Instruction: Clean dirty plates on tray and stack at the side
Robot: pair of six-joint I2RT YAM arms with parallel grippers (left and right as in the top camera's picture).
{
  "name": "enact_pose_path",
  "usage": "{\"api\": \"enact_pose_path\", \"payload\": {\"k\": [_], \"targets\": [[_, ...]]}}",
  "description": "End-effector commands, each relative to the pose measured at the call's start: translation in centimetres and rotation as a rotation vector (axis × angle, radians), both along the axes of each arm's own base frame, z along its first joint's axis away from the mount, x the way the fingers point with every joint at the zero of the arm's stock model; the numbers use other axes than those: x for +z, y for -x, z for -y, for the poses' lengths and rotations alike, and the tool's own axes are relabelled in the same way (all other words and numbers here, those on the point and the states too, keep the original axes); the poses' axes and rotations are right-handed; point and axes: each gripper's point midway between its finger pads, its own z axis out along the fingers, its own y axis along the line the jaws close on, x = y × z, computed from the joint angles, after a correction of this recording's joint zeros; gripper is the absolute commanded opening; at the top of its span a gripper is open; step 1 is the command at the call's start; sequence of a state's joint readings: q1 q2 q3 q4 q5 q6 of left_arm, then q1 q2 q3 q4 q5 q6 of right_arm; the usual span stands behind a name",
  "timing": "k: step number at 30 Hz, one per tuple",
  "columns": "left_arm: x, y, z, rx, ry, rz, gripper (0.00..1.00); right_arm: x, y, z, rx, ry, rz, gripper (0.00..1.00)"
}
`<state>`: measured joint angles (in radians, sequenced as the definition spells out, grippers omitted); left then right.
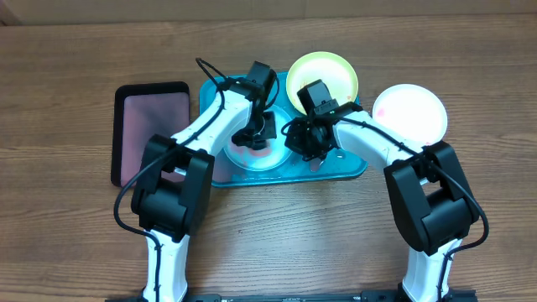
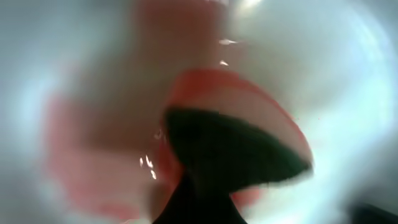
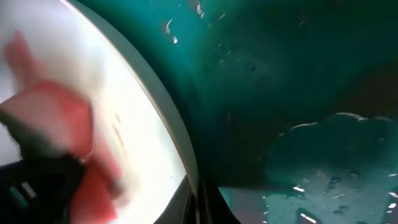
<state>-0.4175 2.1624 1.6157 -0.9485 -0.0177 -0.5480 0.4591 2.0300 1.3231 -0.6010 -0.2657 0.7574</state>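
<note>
The pale aqua plate (image 1: 252, 157) with reddish smears lies in the turquoise tray (image 1: 348, 168). My left gripper (image 1: 256, 134) is down on this plate, shut on a pink sponge (image 3: 59, 121). The left wrist view is blurred and shows the sponge (image 2: 249, 106) against the plate (image 2: 348, 74). My right gripper (image 1: 304, 143) is shut on the plate's right rim (image 3: 180, 143), with the rim between its fingers (image 3: 196, 190). The yellow-green plate (image 1: 323, 77) sits at the tray's back right corner. The white plate (image 1: 409, 113) lies on the table to the right of the tray.
A smaller black tray with a pinkish inside (image 1: 151, 130) lies to the left of the turquoise tray. The wet tray floor (image 3: 323, 168) shows in the right wrist view. The table (image 1: 277, 235) is brown wood.
</note>
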Motion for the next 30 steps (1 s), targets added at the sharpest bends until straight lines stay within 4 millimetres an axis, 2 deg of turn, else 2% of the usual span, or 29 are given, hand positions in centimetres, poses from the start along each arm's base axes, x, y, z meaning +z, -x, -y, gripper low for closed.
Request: {"api": "enact_pose_path", "payload": {"k": [1,4,9,12,17,21,23,26,30], "targets": [[0.8,-0.5,-6.5,0.191,-0.324,0.077,0.04,0.3,-0.6,0.0,0.001,-0.007,0.015,0.04],[1.6,-0.2,-7.8,0.231,-0.394,0.094,0.04,0.3,-0.6,0.0,0.001,-0.007,0.015,0.04],[1.5,-0.7,-7.0,0.202,-0.376,0.114,0.04,0.3,-0.5,0.0,0.001,-0.006,0.013,0.04],[1.1,-1.9,-4.7,0.09,-0.281,0.132,0.04,0.2,-0.4,0.0,0.002,-0.003,0.006,0.04],[0.8,-3.9,1.1,-0.159,-0.008,0.175,0.04,0.2,0.4,-0.2,0.056,-0.009,-0.006,0.04],[1.1,-4.4,3.4,-0.253,0.099,0.202,0.04,0.1,0.7,0.0,0.08,0.0,-0.009,0.04],[1.1,-4.2,3.5,-0.255,0.105,0.191,0.04,0.1,0.7,0.0,0.08,0.0,-0.008,0.04],[0.6,-2.5,2.6,-0.253,0.079,0.119,0.04,0.1,0.6,0.0,0.078,0.0,-0.007,0.04],[0.1,-0.3,-0.6,-0.22,-0.072,0.021,0.04,0.1,0.5,0.0,0.077,-0.002,-0.004,0.04]]}}
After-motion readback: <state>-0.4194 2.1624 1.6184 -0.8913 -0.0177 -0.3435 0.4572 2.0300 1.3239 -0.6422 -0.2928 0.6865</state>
